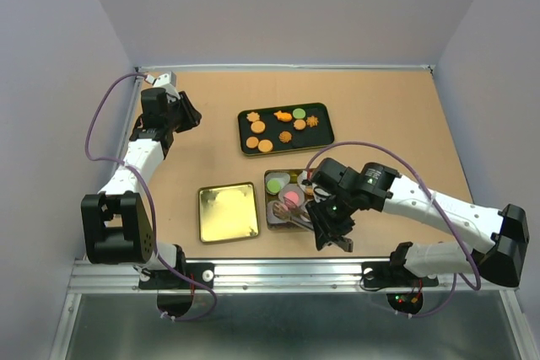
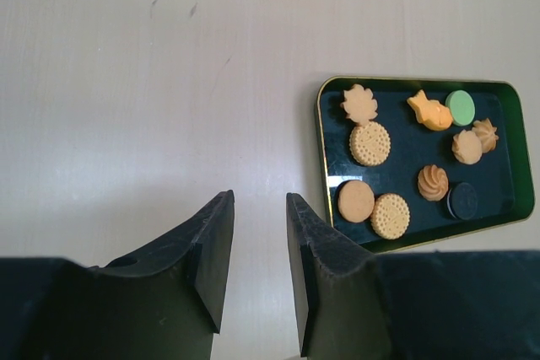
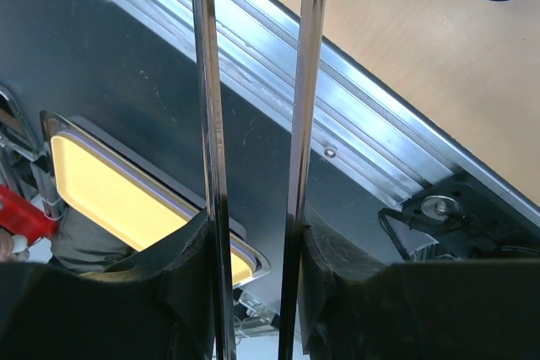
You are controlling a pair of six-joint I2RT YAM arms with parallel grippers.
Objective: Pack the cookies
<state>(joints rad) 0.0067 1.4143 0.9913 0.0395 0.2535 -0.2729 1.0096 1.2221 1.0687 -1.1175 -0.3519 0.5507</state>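
Most of the cookies (image 1: pixel 258 126) (image 2: pixel 369 142), about ten orange, tan, green and dark pieces, lie in one layer on a dark green rectangular metal tray (image 1: pixel 316 134) (image 2: pixel 498 183) at the middle of the tan tabletop (image 1: pixel 405 115). At 6 o'clock from the tray stands an open rectangular tin (image 1: pixel 267 196) fitted with white pleated paper cups (image 1: pixel 277 208). One green cookie (image 1: pixel 273 183) and one pink cookie (image 1: pixel 292 199) sit in cups there. A gold rectangular tin lid (image 1: pixel 228 212) lies flat at 9 o'clock from the tin, just beside it.

The left gripper (image 1: pixel 187 114) (image 2: pixel 257 200) hovers over bare table at 9 o'clock from the tray. Its fingers are apart with nothing between them.

The right gripper (image 1: pixel 336 240) (image 3: pixel 253 225) hangs at 4 o'clock from the tin, near the aluminium rail (image 3: pixel 371 149) at the table's near edge. Its fingers are clamped on a pair of long shiny metal tongs (image 3: pixel 207 82), whose two blades run side by side with a gap between them. Their tips lie outside the wrist view.
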